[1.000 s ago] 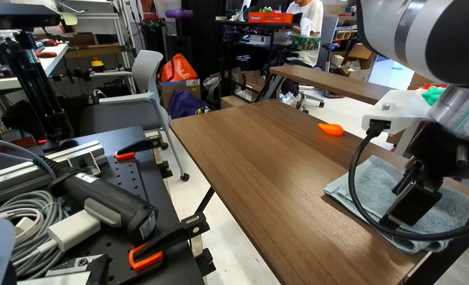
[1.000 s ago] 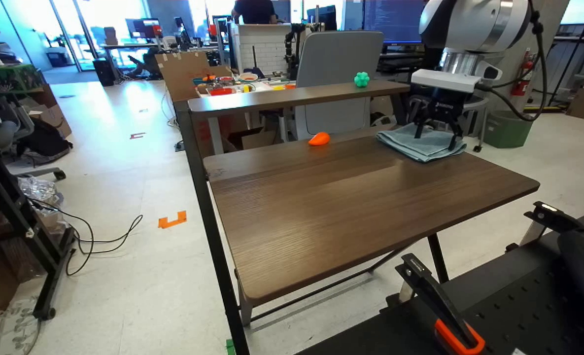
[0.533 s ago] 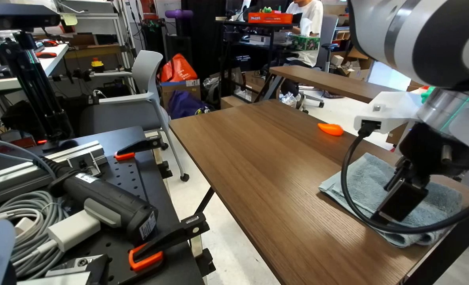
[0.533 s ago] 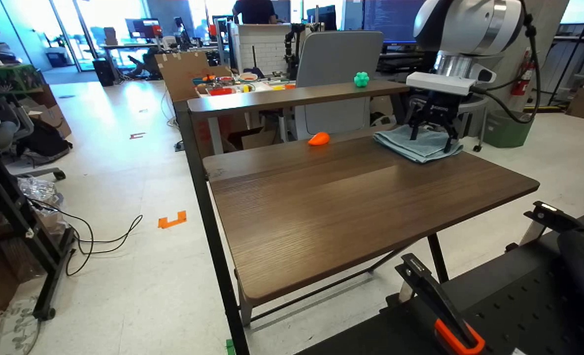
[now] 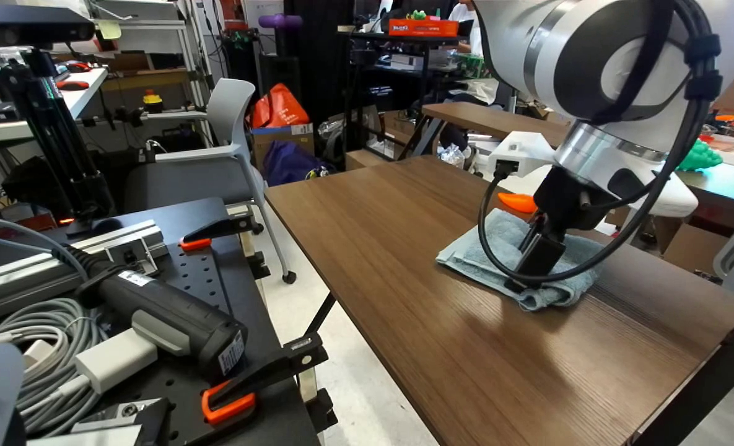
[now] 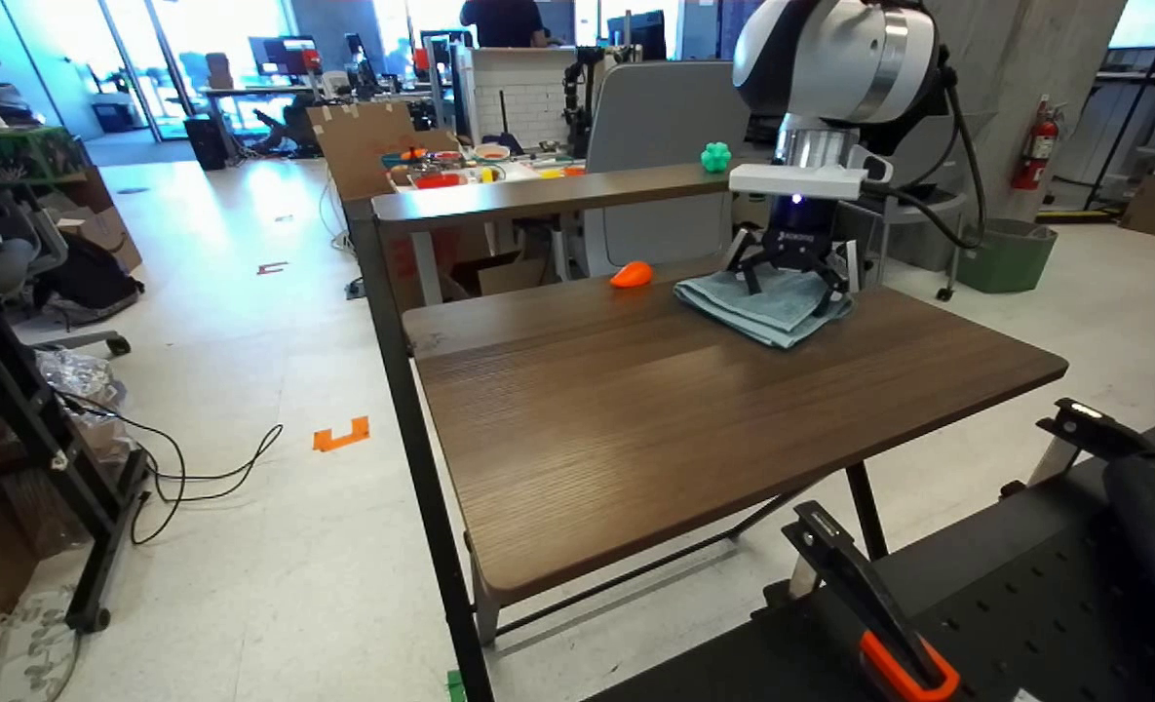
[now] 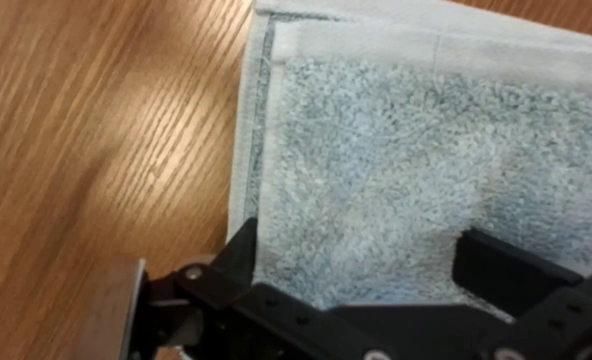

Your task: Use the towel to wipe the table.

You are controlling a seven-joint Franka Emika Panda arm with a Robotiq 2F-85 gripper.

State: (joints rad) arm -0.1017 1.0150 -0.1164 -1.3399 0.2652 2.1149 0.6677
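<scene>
The towel (image 6: 782,304) lies folded on the brown surface (image 6: 684,419) beneath the gripper (image 7: 358,227), whose jaws are spread, tips at the cloth. In an exterior view a black cable (image 5: 565,275) loops across the towel, and the jaw tips are hard to make out. The wrist view cuts the towel off at the side, yet shows one jaw at the layered hem; whether it sits under the fold I cannot tell.
</scene>
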